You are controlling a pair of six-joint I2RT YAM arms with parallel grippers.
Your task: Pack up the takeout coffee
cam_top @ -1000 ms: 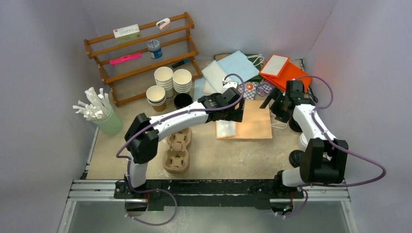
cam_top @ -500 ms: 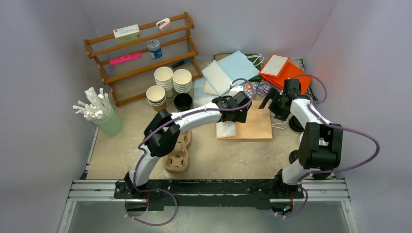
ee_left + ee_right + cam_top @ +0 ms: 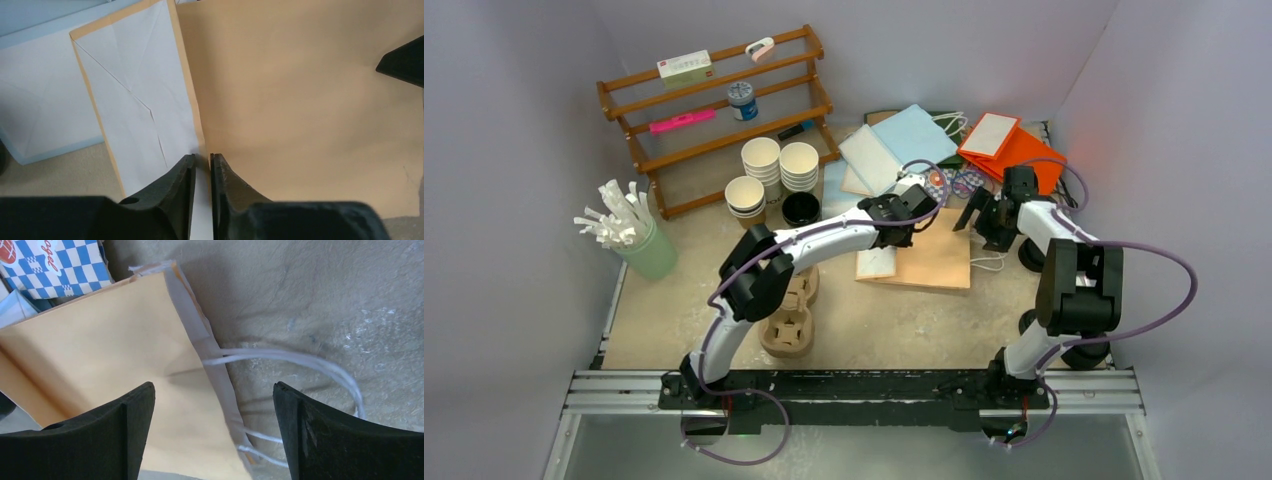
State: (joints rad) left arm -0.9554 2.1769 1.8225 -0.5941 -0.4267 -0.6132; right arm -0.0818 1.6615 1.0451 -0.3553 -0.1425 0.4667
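Kraft paper bag (image 3: 934, 262), pinched at its base fold by the left end effector (image 3: 201, 159) while the right end effector (image 3: 212, 387) hangs open above its handles (image 3: 300, 362), may slip from so shallow a pinch; coffee cups (image 3: 745, 195) stand close together by the rack (image 3: 694, 150).

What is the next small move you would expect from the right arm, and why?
Probably lower the right end effector and close it on the mouth edge of the paper bag. The bag lies flat, the left end effector pinches its folded bottom, and the right one hangs open above the mouth, by the white handles. Gripping both ends should let the bag be opened.
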